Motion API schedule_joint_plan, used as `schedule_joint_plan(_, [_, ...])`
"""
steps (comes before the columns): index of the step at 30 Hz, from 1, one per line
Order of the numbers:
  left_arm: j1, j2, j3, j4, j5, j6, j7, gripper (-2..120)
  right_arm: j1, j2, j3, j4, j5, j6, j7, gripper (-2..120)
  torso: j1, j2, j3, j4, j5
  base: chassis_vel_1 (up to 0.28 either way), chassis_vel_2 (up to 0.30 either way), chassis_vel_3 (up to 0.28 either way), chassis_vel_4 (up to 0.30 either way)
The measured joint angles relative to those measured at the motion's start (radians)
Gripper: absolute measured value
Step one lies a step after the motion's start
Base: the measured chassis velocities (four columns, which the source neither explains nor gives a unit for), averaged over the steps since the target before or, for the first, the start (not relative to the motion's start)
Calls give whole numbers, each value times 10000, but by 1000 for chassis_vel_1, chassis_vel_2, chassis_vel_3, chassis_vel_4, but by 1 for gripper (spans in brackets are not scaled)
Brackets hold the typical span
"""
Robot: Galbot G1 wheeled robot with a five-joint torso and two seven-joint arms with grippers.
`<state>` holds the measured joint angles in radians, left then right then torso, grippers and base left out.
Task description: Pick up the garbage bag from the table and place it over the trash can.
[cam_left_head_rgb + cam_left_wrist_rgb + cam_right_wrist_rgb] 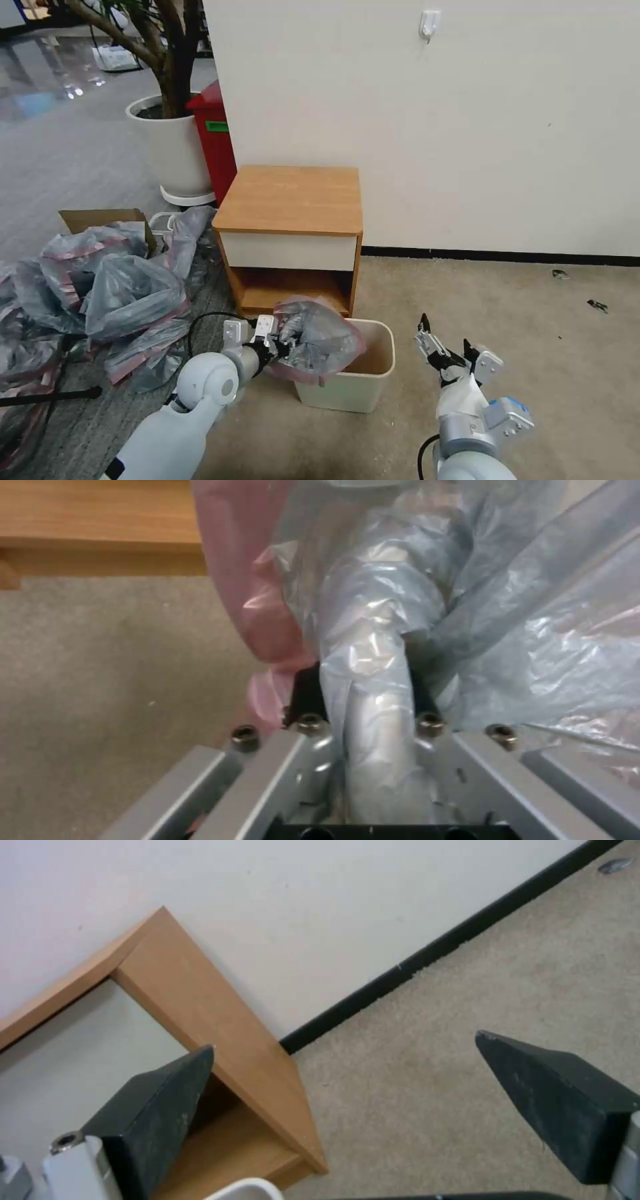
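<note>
— Nearest the robot, what holds what?

— On the carpet (533,320) just in front of the desk (291,199) stands the trash can (373,373), cream, its mouth upward. Its right half is open and looks bare inside; its left rim is covered by the garbage bag (320,337), a bunched grey film with a pink band hanging over the can's left-front corner.

— And the left hand?

— The left hand (283,343) comes in from the can's left side, clamped on a twisted rope of the bag. From the left wrist, the plastic (373,680) runs straight down between the black fingers (305,692), gripped tight, with the pink band (233,580) beside it.

— The right hand?

— The right hand (448,341) hovers over bare carpet just right of the can, its jaws spread wide and holding nothing. From its wrist the two dark fingers (160,1110) stand well apart, with the desk's right side panel (220,1040) and the can's rim (247,1190) between and below them.

— Room to move?

— Right of the can the carpet runs open up to the black skirting (500,255) and the white wall (467,120). To the left lies a heap of grey-and-pink bags (113,293) against a cardboard box (100,219). Behind the can the desk's lower shelf (287,293) is open under its white drawer front (288,251); the desk top is bare. Farther back, off the desk's left rear corner, stand a red bin (217,143) and a white plant pot (172,150).
</note>
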<state>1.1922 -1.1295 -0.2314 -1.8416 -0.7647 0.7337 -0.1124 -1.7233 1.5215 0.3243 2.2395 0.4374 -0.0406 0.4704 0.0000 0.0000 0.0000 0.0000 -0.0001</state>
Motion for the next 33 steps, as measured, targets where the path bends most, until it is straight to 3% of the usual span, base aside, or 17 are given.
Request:
schedule_joint_plan(12, [326, -12, -318, -356, 273, 53, -29, 5, -50, -72, -66, 40, -83, 70, -216, 100, 0, 0, 2, -3, -3, 0, 0, 0, 0])
schedule_joint_plan(13, [426, -22, -434, -525, 274, 55, -108, 5, -86, -124, -65, 48, -117, 193, -678, 100, 0, -1, 1, -3, -3, 0, 0, 0, 0])
schedule_joint_plan(14, [602, -21, -619, -794, 296, 4, -171, 5, -202, -268, -92, 104, -138, 342, -1792, 100, 0, -1, 2, -2, 2, 0, 0, 0, 0])
schedule_joint_plan(15, [602, -21, -619, -794, 296, 4, -171, 5, -202, -268, -92, 104, -138, 342, -1792, 100, 0, -1, 2, -2, 2, 0, 0, 0, 0])
schedule_joint_plan(16, [700, -17, -702, -943, 335, -60, -184, 5, -256, -359, -125, 134, -161, 388, -2449, 100, 0, -1, 1, -1, 1, 0, 0, 0, 0])
schedule_joint_plan(18, [1043, 48, -985, -1402, 425, -261, -250, 5, -353, -760, -136, 139, -633, 418, -4388, 100, 0, -1, 1, -2, 0, 0, 0, 0, 0])
schedule_joint_plan(19, [1043, 48, -985, -1402, 425, -261, -250, 5, -353, -760, -136, 139, -633, 418, -4388, 100, 0, -1, 1, -2, 0, 0, 0, 0, 0])
schedule_joint_plan(21, [1284, 138, -1163, -1677, 449, -354, -293, 5, -331, -1011, -30, 59, -1173, 383, -5696, 100, 0, -1, 1, 0, 1, 0, 0, 0, 0])
schedule_joint_plan(22, [1558, 215, -1374, -1958, 454, -417, -332, 5, -200, -1251, 158, -121, -1938, 389, -6992, 100, 0, -1, 1, 0, 0, 0, 0, 0, 0])
schedule_joint_plan(23, [1649, 229, -1444, -2051, 454, -427, -342, 5, -138, -1320, 215, -207, -2167, 431, -7388, 100, 1, -1, 1, -1, 1, 0, 0, 0, 0])
schedule_joint_plan(27, [2005, 242, -1729, -2490, 452, -442, -371, 5, 138, -1609, 224, -522, -2766, 628, -8369, 100, 0, -1, 1, 1, 2, 0, 0, 0, 0])
schedule_joint_plan(33, [2451, 13, -1881, -3154, 678, -468, -393, 5, 514, -1886, -798, -681, -1996, 160, -7847, 100, 0, -1, 1, 1, 1, 0, 0, 0, 0])
